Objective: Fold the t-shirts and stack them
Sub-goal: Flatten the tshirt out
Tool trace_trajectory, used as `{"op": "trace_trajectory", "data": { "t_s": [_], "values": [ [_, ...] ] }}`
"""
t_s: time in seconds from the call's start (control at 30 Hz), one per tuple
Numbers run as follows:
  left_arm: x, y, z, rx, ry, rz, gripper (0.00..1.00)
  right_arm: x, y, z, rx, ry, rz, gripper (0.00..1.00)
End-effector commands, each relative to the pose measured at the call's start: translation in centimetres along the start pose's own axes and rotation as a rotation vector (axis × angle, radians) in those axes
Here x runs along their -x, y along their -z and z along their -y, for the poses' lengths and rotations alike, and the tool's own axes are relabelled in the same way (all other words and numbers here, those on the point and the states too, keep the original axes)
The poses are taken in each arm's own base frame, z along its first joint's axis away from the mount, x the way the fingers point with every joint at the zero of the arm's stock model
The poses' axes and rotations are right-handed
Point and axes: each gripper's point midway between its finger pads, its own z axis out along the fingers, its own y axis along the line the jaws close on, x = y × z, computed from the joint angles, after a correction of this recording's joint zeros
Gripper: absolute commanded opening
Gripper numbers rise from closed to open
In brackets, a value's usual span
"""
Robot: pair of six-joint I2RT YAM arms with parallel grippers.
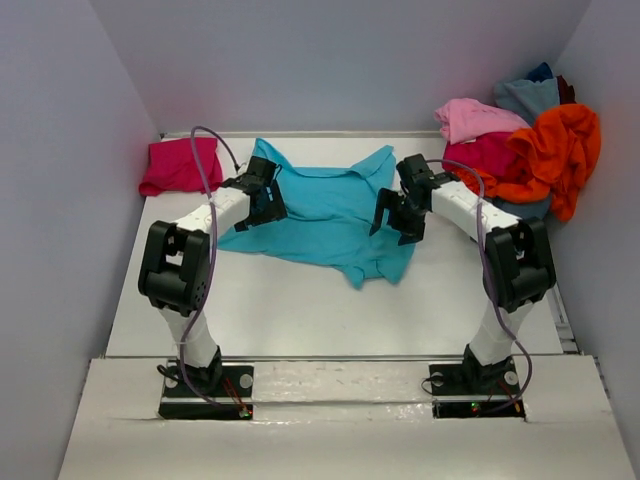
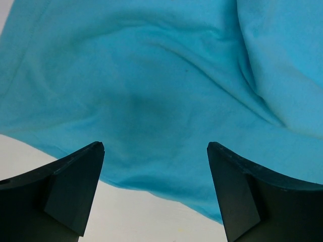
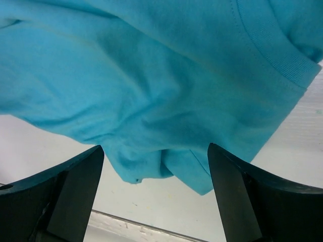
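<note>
Left fingers [image 2: 60, 191] and right fingers [image 3: 65, 196] (both spread) seemingly hover over turquoise t-shirt [image 1: 325, 210].

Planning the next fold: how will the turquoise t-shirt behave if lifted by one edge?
Likely floppy: the turquoise t-shirt lies creased, so it should sag and drape. Probably light, being thin cloth. Pushed, it may bunch rather than slide.

No readable text, label or number anywhere.
</note>
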Motion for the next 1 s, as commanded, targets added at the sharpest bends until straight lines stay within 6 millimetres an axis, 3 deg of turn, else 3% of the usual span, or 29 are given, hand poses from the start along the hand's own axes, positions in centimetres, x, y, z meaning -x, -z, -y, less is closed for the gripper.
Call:
{"op": "trace_trajectory", "data": {
  "t_s": [0.0, 0.33, 0.57, 0.97],
  "values": [
    [0.5, 1.2, 1.4, -0.069, 0.038, 0.018, 0.95, -0.4, 1.3, -2.7, 0.089, 0.019, 0.038, 0.88],
    [-2.7, -0.8, 1.8, -0.079, 0.083, -0.095, 0.94, -3.4, -0.4, -3.7, 0.108, 0.052, -0.046, 0.81],
    [-3.6, -2.1, 2.5, -0.090, 0.088, -0.145, 0.94, -4.7, -1.6, -3.5, 0.125, 0.040, -0.109, 0.79],
    [-5.8, -1.4, 1.5, -0.073, 0.095, -0.205, 0.87, -7.9, -4.4, -2.3, 0.104, 0.028, -0.233, 0.72]
  ]
}}
